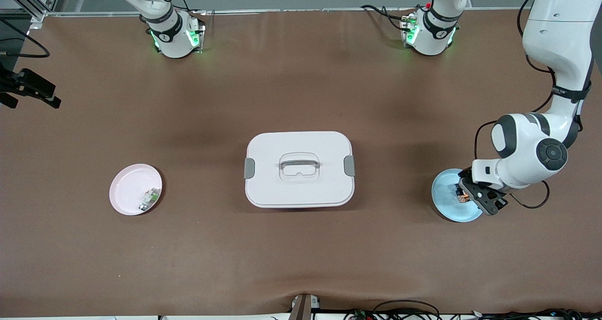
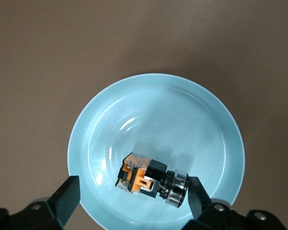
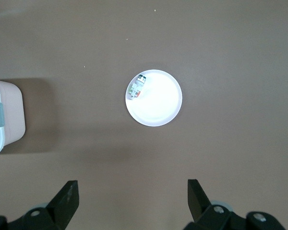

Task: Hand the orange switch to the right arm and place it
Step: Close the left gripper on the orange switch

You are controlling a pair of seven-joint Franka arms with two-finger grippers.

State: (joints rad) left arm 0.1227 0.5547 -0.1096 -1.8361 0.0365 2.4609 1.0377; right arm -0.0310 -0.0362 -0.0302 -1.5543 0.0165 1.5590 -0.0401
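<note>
The orange switch [image 2: 149,179], a small black block with orange parts and a silver ring at one end, lies on its side in the light blue plate [image 2: 156,79] at the left arm's end of the table. In the front view it shows as a speck [image 1: 462,197] on that plate [image 1: 447,188]. My left gripper [image 2: 133,191] hangs low over the plate [image 1: 475,195], open, its fingers on either side of the switch. One finger [image 2: 196,196] is right by the silver ring and the other stands well apart. My right gripper [image 3: 133,189] is open and empty, high above bare table beside the pink plate [image 3: 158,103].
A white lidded box [image 1: 299,169] with grey clasps stands mid-table; its corner shows in the right wrist view [image 3: 5,115]. The pink plate [image 1: 129,188] at the right arm's end holds a small green-white-grey part [image 1: 149,198]. My black right gripper [image 1: 28,87] juts in at the table's edge in the front view.
</note>
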